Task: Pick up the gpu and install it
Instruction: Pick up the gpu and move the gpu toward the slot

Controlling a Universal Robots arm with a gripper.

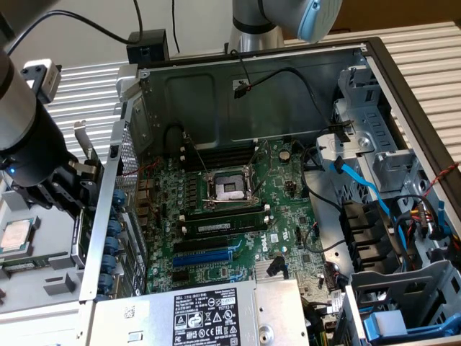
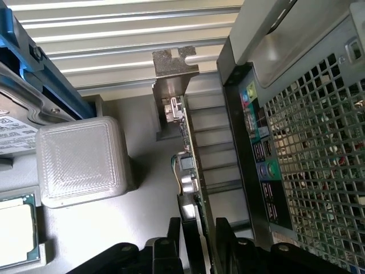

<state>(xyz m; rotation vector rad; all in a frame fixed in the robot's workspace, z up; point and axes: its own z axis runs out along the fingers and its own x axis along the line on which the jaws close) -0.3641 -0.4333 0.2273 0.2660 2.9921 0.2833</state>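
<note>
- The gripper point(image 1: 73, 189) sits outside the PC case point(image 1: 374, 54), on the exterior view's left of the case's perforated rear wall point(image 2: 311, 154).
- Its two black fingers point(image 2: 173, 237) are partly closed, one on each face of the gpu point(image 2: 191, 171), so I'd call that a grip on the card and not just open fingers around it.
- In the wrist view the card is edge-on. Its long axis runs straight away from the fingers, with the silver end bracket point(image 2: 173, 71) at the far end.
- The card is just beside the rear wall, roughly parallel to it. Can't tell whether it's touching the wall, or whether it's lifted clear of whatever is under it.
- The bit that matters: the blue slot point(image 1: 202, 256) on the motherboard point(image 1: 288, 180) is inside the case, off to the exterior view's right of the held card, and the rear wall stands between them.
- Also on the gripper's side of the wall are a grey printed block point(image 2: 80, 162) and a CPU point(image 2: 16, 234) in a tray, both near the card but apart from it.
</note>
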